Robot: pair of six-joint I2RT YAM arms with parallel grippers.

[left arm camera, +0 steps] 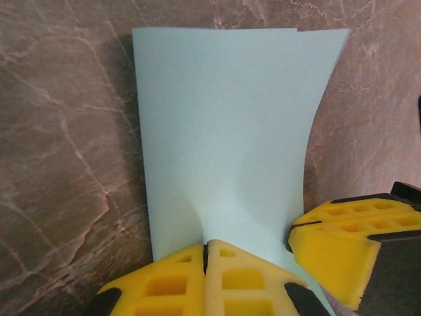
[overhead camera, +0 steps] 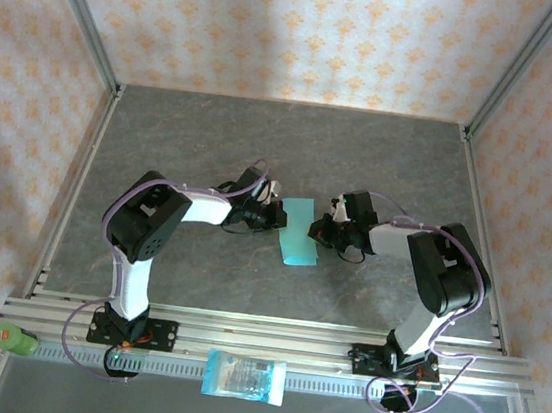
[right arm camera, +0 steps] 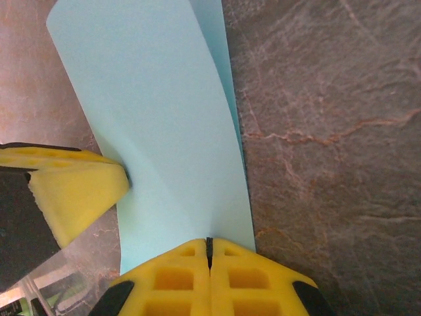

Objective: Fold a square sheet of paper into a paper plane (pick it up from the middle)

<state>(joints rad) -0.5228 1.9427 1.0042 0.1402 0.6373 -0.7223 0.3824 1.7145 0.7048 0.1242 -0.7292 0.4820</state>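
Observation:
The square sheet of paper (overhead camera: 299,232) is light teal and lies doubled over into a narrow rectangle at the table's middle, between the two arms. My left gripper (overhead camera: 277,215) is shut on the sheet's left long edge. In the left wrist view the paper (left arm camera: 223,125) bows up from the closed yellow fingertips (left arm camera: 197,263). My right gripper (overhead camera: 320,230) is shut on the opposite long edge. In the right wrist view the sheet (right arm camera: 158,112) curves away from its closed tips, and a second layer shows along the right side. Each wrist view also catches the other gripper's yellow fingers (left arm camera: 348,240) (right arm camera: 72,187) at the paper's edge.
A blue-and-white printed packet (overhead camera: 245,376) lies on the near rail between the arm bases. A green object (overhead camera: 13,338) sits at the rail's left end. Aluminium frame posts (overhead camera: 83,17) and patterned walls enclose the grey marbled table (overhead camera: 283,147).

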